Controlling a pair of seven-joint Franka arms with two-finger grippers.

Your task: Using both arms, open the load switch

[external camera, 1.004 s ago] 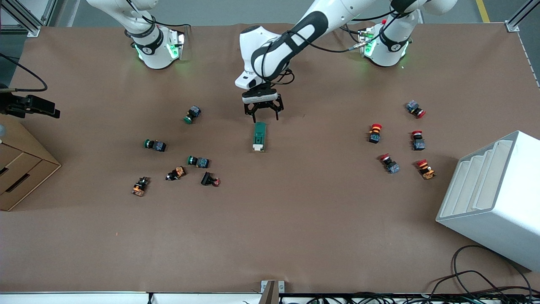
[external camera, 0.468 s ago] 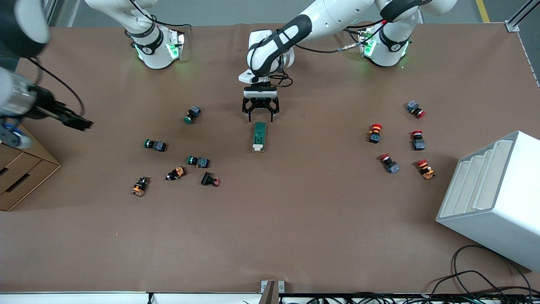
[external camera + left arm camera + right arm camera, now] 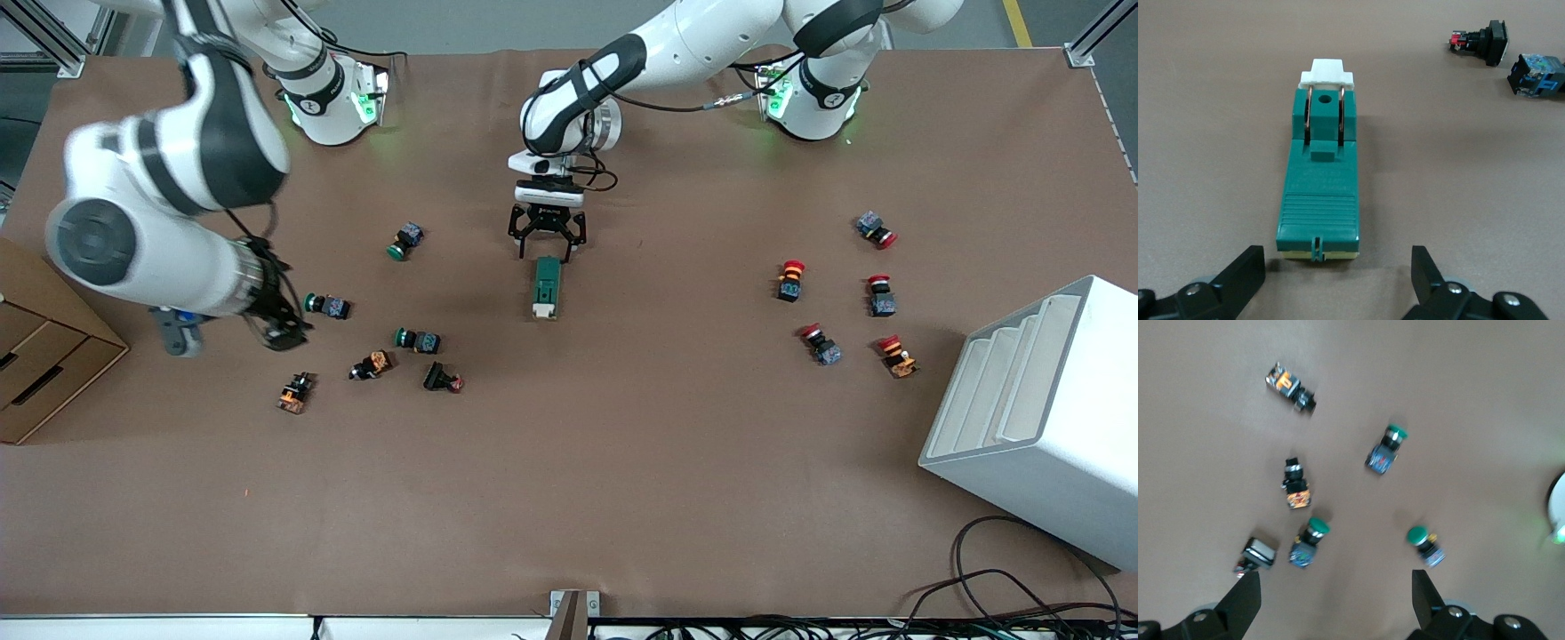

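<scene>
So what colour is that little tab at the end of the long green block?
White, on the load switch; the left wrist view shows the tab best.

We've got two glossy white arms, black joint bands, loose black cables, green-lit bases, skeletal black fingers (image 3: 1238, 277).
</scene>
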